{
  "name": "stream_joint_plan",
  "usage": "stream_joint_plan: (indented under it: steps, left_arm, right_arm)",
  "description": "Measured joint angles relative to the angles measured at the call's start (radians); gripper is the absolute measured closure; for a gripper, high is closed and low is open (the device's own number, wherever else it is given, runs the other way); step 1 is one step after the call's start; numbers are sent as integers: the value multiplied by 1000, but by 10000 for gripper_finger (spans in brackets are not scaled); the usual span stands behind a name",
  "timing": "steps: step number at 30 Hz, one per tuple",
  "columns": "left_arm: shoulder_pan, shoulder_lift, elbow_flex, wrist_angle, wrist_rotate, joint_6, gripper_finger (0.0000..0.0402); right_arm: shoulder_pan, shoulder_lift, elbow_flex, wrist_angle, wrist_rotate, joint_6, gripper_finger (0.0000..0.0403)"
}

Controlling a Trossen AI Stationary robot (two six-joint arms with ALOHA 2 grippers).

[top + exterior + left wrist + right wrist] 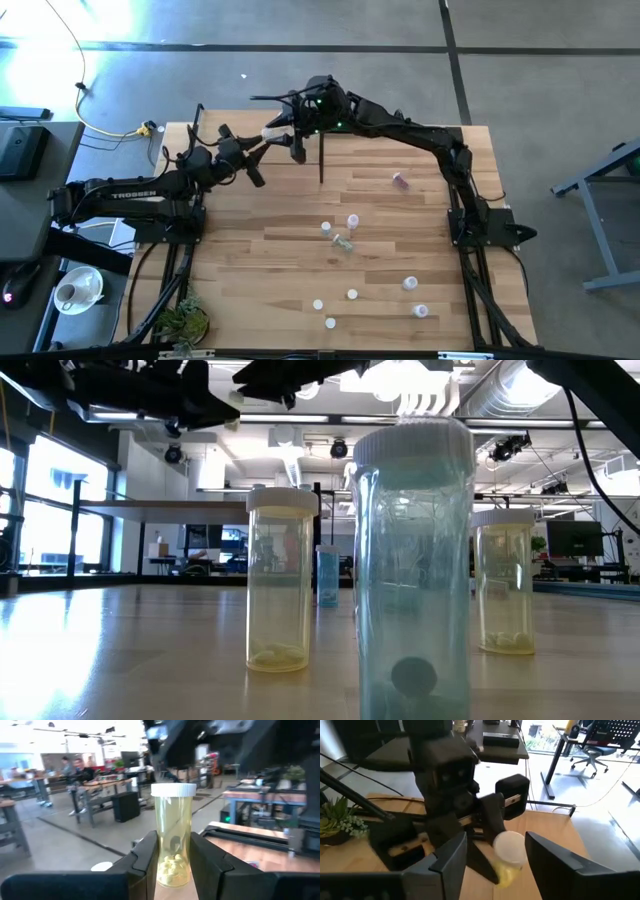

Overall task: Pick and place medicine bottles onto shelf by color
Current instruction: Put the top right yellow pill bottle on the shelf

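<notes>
Your wood tabletop (pixel 270 250) carries scattered bottles. Near its far edge, the left gripper (pixel 172 865) clamps a yellow bottle (pixel 173 840); the right gripper (pixel 495 855) straddles that bottle's cap, fingers spread apart.

In the upper middle of the frame we see the left claw (pixel 262 142) and the right claw (pixel 293 132) meeting over the far edge of the light wood-plank counter (pixel 270 250), a small pale bottle (pixel 274 133) between them. Small capped bottles are scattered across the lower right of the counter (pixel 352 220), and a pinkish one (pixel 400 180) lies alone at centre right.
</notes>
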Motion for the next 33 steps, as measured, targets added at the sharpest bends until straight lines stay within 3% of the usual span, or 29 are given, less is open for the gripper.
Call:
stream_joint_plan:
  steps: [9,13,25,33]
  left_arm:
    - [0,0,-2,-18,-130,-32,318]
    - [0,18,-11,-10,-197,-80,318]
    - [-27,240,-11,101,-484,-176,318]
    - [-62,370,-11,151,-759,-289,318]
  right_arm:
    - [-1,-2,143,-120,22,-8,208]
    - [-6,-36,128,-131,33,-12,208]
    - [-14,-100,139,-232,88,-19,208]
    - [-13,-101,139,-240,87,-19,208]
